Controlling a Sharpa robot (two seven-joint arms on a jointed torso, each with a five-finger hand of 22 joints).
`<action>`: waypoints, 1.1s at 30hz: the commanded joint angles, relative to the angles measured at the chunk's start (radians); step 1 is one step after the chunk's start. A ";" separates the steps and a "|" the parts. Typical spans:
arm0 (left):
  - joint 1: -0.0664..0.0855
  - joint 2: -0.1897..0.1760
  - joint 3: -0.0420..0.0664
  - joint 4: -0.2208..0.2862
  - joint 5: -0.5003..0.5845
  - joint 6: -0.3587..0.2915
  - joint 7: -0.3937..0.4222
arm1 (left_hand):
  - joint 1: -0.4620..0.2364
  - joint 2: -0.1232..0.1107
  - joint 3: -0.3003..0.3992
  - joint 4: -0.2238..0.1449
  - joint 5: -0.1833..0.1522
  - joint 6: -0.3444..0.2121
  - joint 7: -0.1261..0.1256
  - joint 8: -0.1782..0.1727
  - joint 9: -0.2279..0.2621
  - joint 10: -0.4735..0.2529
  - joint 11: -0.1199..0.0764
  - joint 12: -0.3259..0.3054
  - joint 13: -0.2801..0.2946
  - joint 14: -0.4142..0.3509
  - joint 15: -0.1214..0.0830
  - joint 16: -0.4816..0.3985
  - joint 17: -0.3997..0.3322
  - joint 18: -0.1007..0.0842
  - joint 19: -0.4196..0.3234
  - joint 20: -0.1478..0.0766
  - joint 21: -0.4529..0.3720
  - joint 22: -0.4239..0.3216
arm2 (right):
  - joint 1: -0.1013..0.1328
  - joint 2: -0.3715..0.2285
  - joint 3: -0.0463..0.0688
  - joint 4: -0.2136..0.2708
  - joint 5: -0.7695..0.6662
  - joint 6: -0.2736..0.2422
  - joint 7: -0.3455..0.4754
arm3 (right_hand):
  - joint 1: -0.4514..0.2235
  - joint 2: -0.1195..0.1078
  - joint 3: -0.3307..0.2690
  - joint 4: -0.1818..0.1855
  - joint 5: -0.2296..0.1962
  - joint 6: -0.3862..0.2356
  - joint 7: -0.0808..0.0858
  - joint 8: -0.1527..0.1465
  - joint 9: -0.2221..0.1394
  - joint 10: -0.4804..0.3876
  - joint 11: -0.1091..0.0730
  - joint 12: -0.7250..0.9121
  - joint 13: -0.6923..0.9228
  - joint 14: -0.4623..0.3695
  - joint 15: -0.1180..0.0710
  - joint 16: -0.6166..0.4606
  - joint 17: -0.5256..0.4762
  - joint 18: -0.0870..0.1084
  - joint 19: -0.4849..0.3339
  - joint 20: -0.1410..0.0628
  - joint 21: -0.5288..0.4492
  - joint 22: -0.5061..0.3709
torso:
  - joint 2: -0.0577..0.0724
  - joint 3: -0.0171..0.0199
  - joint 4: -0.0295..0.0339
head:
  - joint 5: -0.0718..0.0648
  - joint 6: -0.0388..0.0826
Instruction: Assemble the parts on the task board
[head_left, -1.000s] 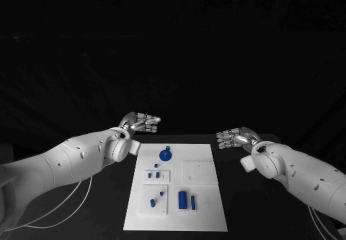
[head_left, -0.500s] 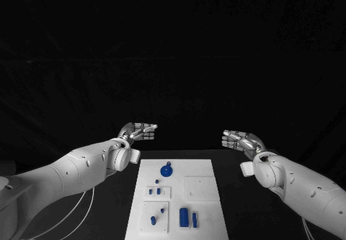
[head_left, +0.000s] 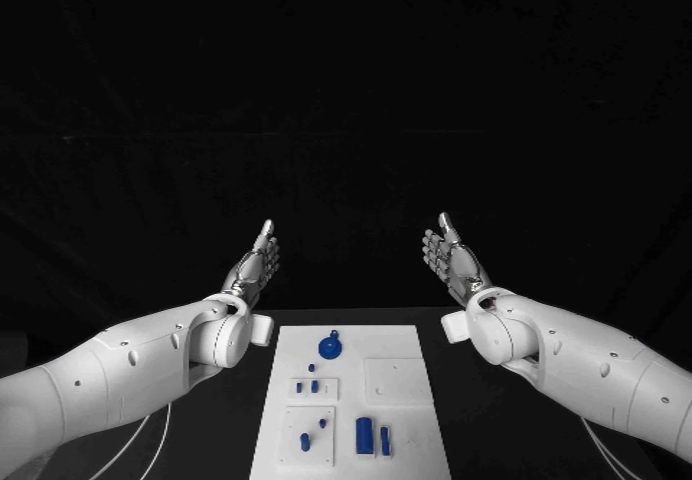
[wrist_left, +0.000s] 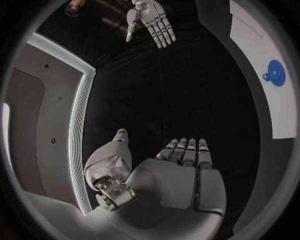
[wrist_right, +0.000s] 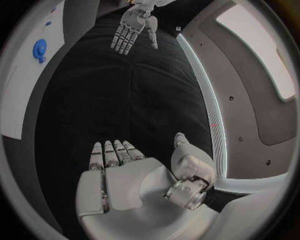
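Both hands raised beyond the board, nothing held.

I log the left hand (head_left: 255, 268) and right hand (head_left: 453, 262) flat, fingers straight, palms facing. On the task board (head_left: 411, 425): a round part (head_left: 330, 347) at the far end, small parts (head_left: 374, 436) nearer me. Which step this is, I cannot judge; any pickup needs a hand brought down.

Our white arms and silver hands

We have smooth white arm shells with small dark screw holes, a round white wrist housing behind each hand (head_left: 257, 266) (head_left: 451, 260), segmented silver fingers (wrist_left: 186, 151), and thin white cables (head_left: 152, 420) under the left arm (head_left: 130, 365).
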 joint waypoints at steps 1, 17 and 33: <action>-0.015 -0.026 0.010 0.106 0.044 -0.175 0.070 | -0.191 -0.003 0.012 0.002 -0.008 -0.065 -0.007 -0.007 -0.004 -0.086 -0.007 -0.008 -0.004 -0.080 -0.007 -0.007 -0.004 -0.015 -0.074 -0.007 -0.007 -0.004 | 0.013 -0.030 -0.035 0.086 0.148 -0.190 0.101 | -0.109 -0.002 -0.005 0.014 -0.019 -0.049 -0.007 -0.008 -0.003 -0.070 -0.007 -0.007 -0.004 -0.075 -0.007 -0.009 -0.004 -0.029 -0.048 -0.014 -0.007 -0.004 | -0.014 -0.0020 0.0137 | -0.008 -0.001; -0.060 -0.112 0.039 0.392 0.091 -0.386 0.132 | -0.191 -0.003 0.012 0.002 -0.008 -0.065 -0.007 -0.007 -0.004 -0.086 -0.007 -0.008 -0.004 -0.080 -0.007 -0.007 -0.004 -0.015 -0.074 -0.007 -0.007 -0.004 | 0.071 -0.140 -0.199 0.388 0.355 -0.460 0.218 | -0.109 -0.002 -0.005 0.014 -0.019 -0.049 -0.007 -0.008 -0.003 -0.070 -0.007 -0.007 -0.004 -0.075 -0.007 -0.009 -0.004 -0.029 -0.048 -0.014 -0.007 -0.004 | -0.014 -0.0020 0.0137 | -0.008 -0.001; -0.060 -0.113 0.039 0.393 0.091 -0.386 0.132 | -0.191 -0.003 0.012 0.002 -0.008 -0.065 -0.007 -0.007 -0.004 -0.086 -0.007 -0.008 -0.004 -0.080 -0.007 -0.007 -0.004 -0.015 -0.074 -0.007 -0.007 -0.004 | 0.071 -0.141 -0.199 0.389 0.356 -0.461 0.218 | -0.109 -0.002 -0.005 0.014 -0.019 -0.049 -0.007 -0.008 -0.003 -0.070 -0.007 -0.007 -0.004 -0.075 -0.007 -0.009 -0.004 -0.029 -0.048 -0.014 -0.007 -0.004 | -0.014 -0.0020 0.0137 | -0.008 -0.001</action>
